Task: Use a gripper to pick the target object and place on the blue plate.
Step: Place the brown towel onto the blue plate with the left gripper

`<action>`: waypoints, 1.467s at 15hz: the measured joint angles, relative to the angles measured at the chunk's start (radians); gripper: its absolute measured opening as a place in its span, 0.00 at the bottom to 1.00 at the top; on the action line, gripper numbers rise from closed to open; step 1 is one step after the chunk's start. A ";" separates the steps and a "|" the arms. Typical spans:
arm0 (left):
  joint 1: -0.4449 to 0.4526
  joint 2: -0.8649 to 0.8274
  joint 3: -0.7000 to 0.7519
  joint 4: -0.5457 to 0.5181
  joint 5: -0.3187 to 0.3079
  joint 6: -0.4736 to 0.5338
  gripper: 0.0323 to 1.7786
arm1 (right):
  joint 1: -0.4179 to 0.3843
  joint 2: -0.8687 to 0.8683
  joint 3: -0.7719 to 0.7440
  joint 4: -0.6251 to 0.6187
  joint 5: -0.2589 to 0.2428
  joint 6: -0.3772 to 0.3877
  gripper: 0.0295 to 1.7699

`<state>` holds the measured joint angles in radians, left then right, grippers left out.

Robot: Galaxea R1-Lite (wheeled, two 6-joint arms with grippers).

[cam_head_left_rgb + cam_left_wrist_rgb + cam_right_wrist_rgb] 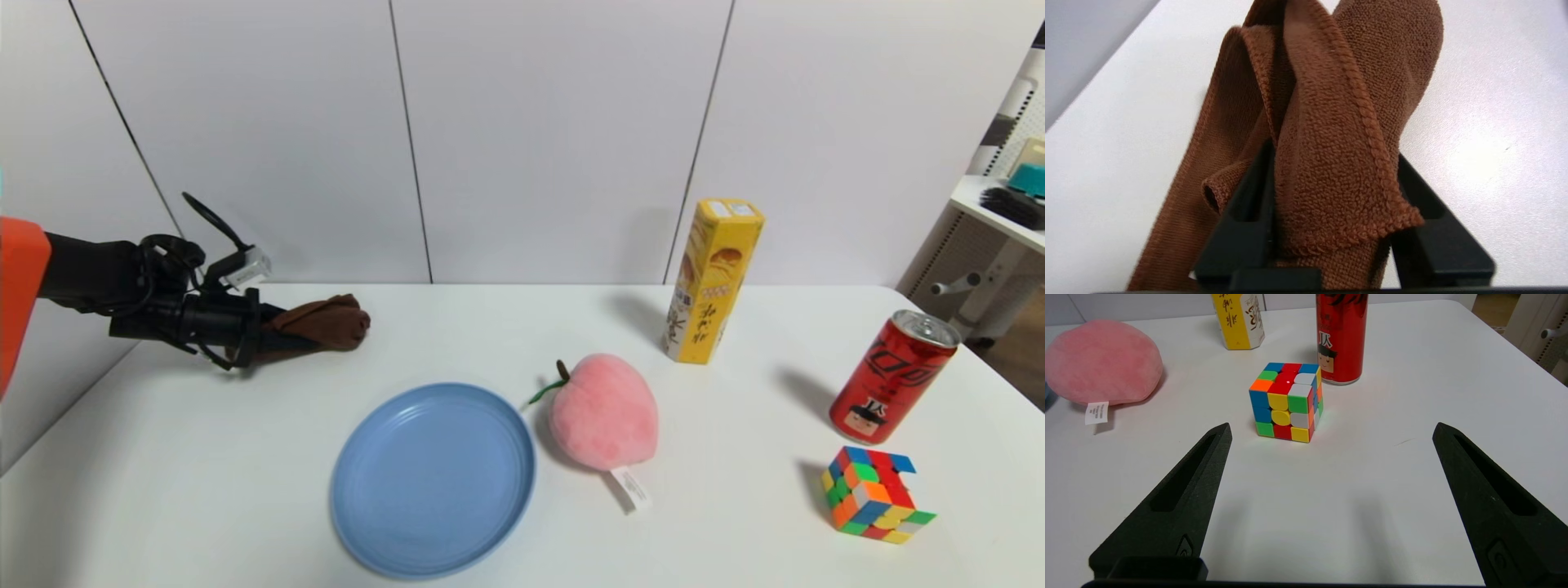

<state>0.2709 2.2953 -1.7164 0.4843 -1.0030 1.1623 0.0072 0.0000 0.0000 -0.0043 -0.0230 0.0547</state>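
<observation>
- The left gripper (269, 331) is reaching in over the far left corner of the white table (735, 531), its two black fingers (1245, 212) pinching a bunch of the brown towel (322, 322) between them.
- In the left wrist view, the towel (1327, 163) is filling the whole gap between the fingers, with a stitched hem folding over in front of the jaws and the rest of the cloth trailing away toward the table.
- Whether the trailing end of the towel is touching the tabletop is hard to tell.
- The blue plate (433, 478) is sitting bare near the front of the table, well apart from the towel and just beside the pink plush peach (604, 411).
- The right gripper (1331, 457) is hanging low over the near right part of the table with its fingers (1180, 498) spread wide, gripping nothing.
- A colour cube (1286, 402) is lying beyond those spread fingers, with a red can (1341, 339) just behind it and a yellow carton (713, 280) standing farther back.
</observation>
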 joint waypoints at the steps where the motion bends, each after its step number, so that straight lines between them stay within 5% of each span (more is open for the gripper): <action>1: -0.001 -0.019 0.003 0.001 0.000 -0.002 0.18 | 0.000 0.000 0.000 0.000 0.000 0.000 0.96; 7: -0.105 -0.346 0.171 0.001 0.074 -0.146 0.18 | 0.000 0.000 0.000 0.000 0.000 0.000 0.96; 13: -0.415 -0.745 0.495 -0.042 0.200 -0.297 0.18 | 0.000 0.000 0.000 0.000 0.000 0.000 0.96; 22: -0.606 -0.799 0.644 -0.225 0.227 -0.296 0.18 | 0.000 0.000 0.000 0.001 0.000 0.000 0.96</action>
<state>-0.3351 1.4966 -1.0723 0.2596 -0.7760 0.8664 0.0072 0.0000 0.0000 -0.0036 -0.0230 0.0551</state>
